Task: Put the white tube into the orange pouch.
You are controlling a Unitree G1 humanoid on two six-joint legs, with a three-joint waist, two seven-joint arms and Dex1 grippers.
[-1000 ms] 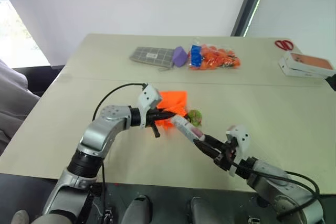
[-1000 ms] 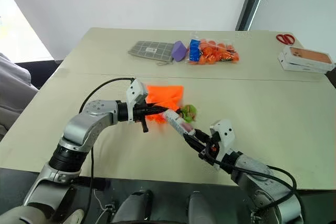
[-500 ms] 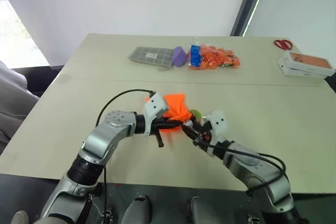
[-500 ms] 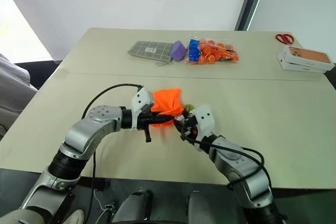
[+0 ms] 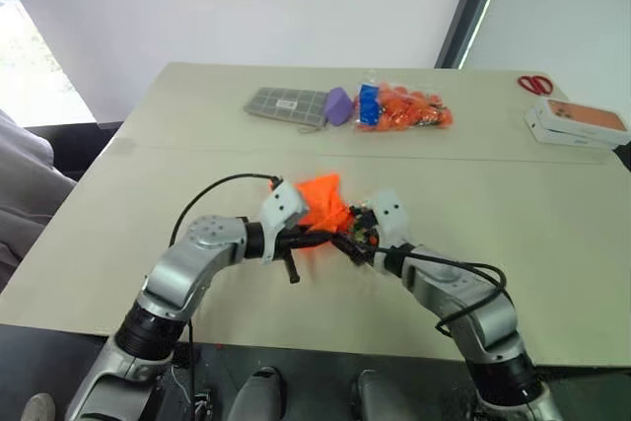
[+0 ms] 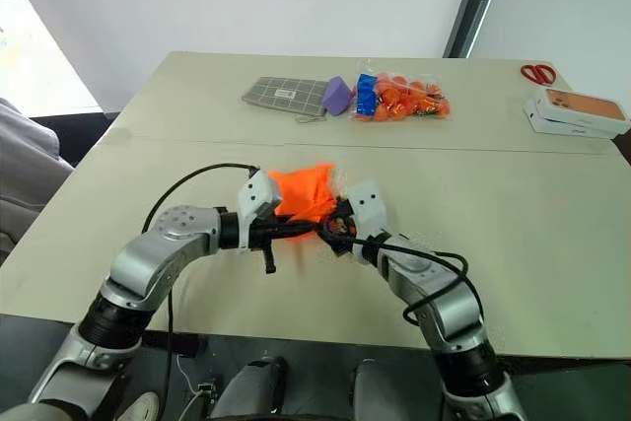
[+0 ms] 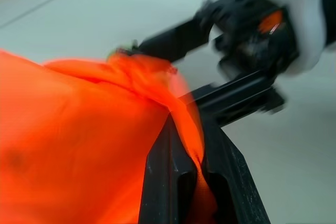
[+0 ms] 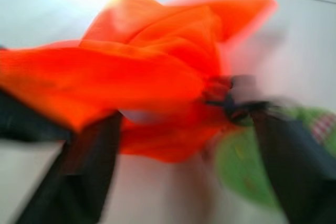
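My left gripper (image 7: 185, 129) is shut on a fold of the orange pouch (image 5: 321, 200) and holds it just above the table's middle. The fabric is pinched between its two black fingers. My right gripper (image 5: 353, 235) meets it from the right. It is open, with its fingers (image 8: 86, 169) spread wide on either side of the pouch's mouth (image 8: 157, 93). A black cord with a solid, round green piece (image 8: 241, 169) hangs by the right finger. The white tube is hidden; a pale blurred patch lies in the pouch's mouth, and I cannot tell what it is.
At the table's far side lie a grey checked case (image 5: 286, 103), a purple item (image 5: 338, 104) and a clear bag of orange and blue items (image 5: 404, 108). Red scissors (image 5: 533, 84) and flat white boxes (image 5: 577, 122) sit far right. A person's grey sleeve (image 5: 20, 194) shows at the left.
The right gripper carried the white tube forward and left to the pouch's mouth, then spread its fingers; the tube no longer shows. The left gripper drew the pouch slightly back.
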